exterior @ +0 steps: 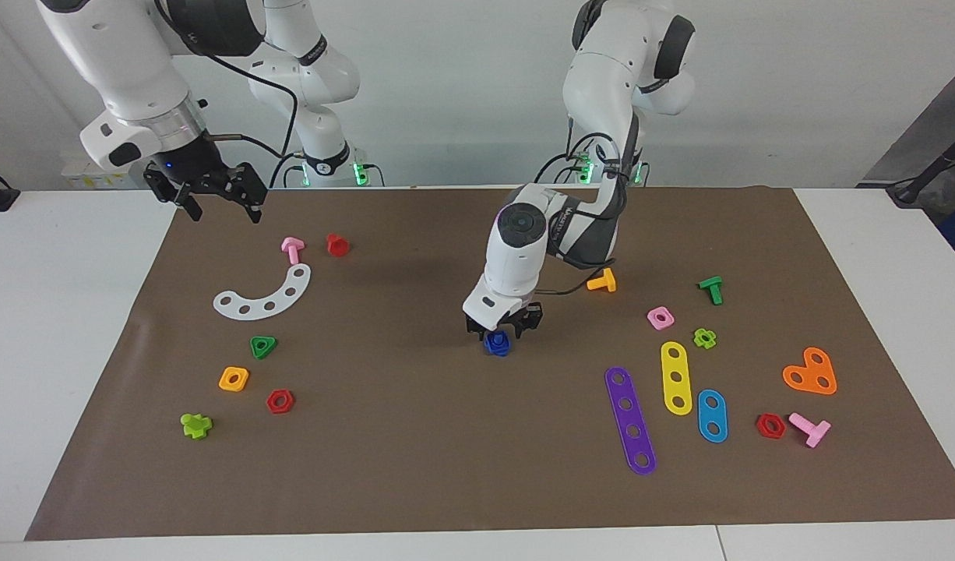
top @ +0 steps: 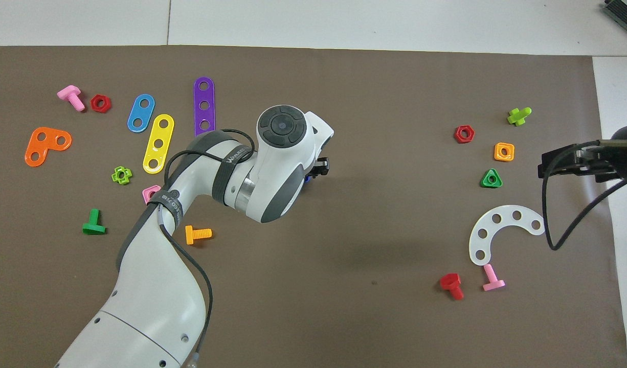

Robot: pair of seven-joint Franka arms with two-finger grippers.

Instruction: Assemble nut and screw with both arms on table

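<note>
Left gripper [exterior: 502, 331] is low over the blue nut-and-screw piece [exterior: 497, 343] mid-table, fingers spread either side of it. Right gripper [exterior: 218, 201] waits open, above the paper's edge near the green triangle.

- Dark-blue nut [exterior: 497, 343] and screw: one small blue piece mid-worktop [exterior: 415, 467], on the brown paper; the two cannot be told apart.
- It sits directly beneath the left gripper [exterior: 503, 327].
</note>
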